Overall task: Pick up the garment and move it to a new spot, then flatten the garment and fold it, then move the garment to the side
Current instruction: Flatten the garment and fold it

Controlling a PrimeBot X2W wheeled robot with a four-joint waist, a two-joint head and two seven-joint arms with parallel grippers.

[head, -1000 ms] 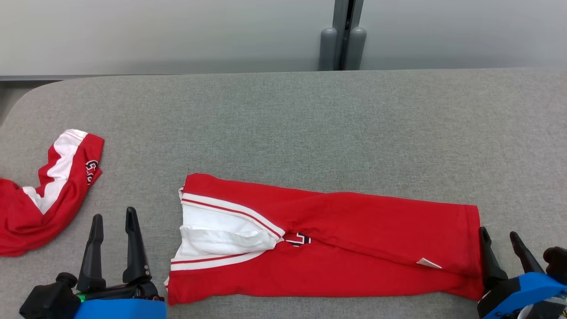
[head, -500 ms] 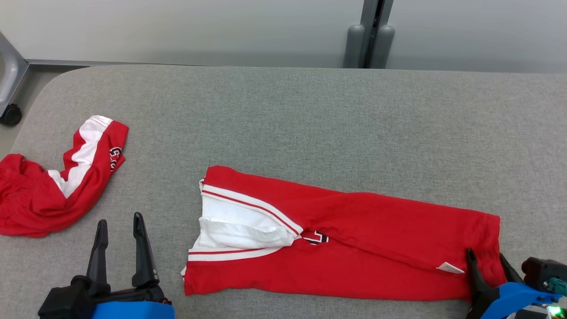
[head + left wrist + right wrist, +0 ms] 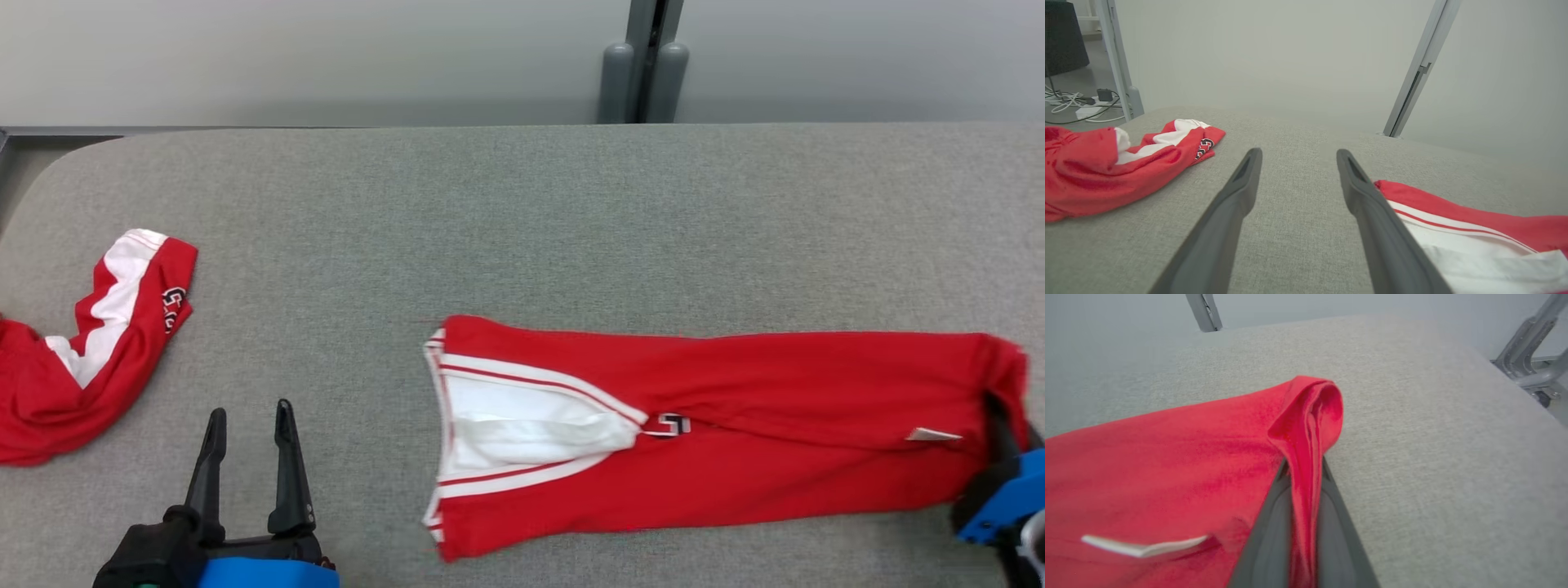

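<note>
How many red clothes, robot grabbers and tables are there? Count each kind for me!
Red clothes: 2 (folded garment, crumpled garment)
Grippers: 2 (left gripper, right gripper)
Tables: 1 (table)
Total: 5

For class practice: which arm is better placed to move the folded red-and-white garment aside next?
Likely right: the right gripper is shut on the end of the folded red-and-white garment; the open left gripper stands apart.
</note>
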